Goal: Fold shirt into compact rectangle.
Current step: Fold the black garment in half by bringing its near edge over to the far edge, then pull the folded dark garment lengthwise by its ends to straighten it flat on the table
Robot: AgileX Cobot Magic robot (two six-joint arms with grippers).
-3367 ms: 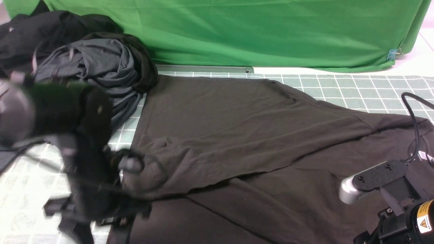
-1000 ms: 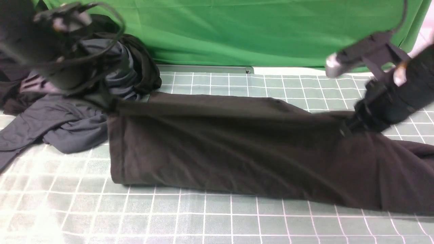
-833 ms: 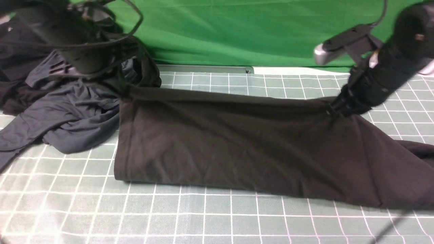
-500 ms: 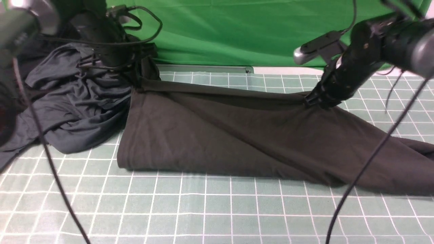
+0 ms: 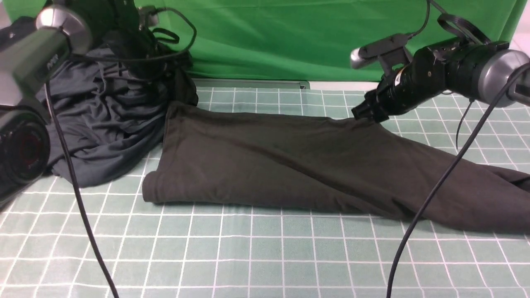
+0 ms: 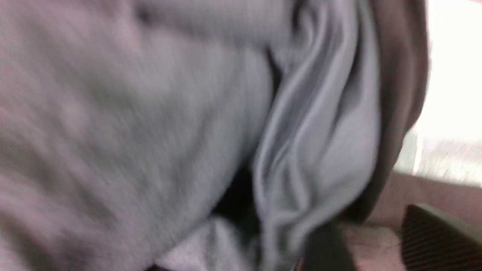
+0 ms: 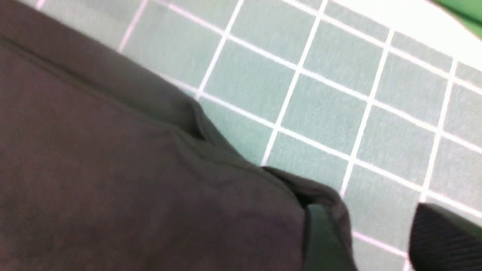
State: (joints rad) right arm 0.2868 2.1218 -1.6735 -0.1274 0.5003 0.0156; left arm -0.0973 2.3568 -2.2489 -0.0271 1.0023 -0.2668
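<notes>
Both grippers have released the far edge: left gripper and right gripper stand fingers apart, empty. The shirt lies folded lengthwise across the mat. Next, likely: regrip one end, fold crosswise.

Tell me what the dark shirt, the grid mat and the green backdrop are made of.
Shirt: soft matte knit, likely cotton jersey; it drapes and creases softly.
Grid mat: probably woven cloth; matte, with slight ripples.
Green backdrop: matte cloth, hanging in folds.
</notes>
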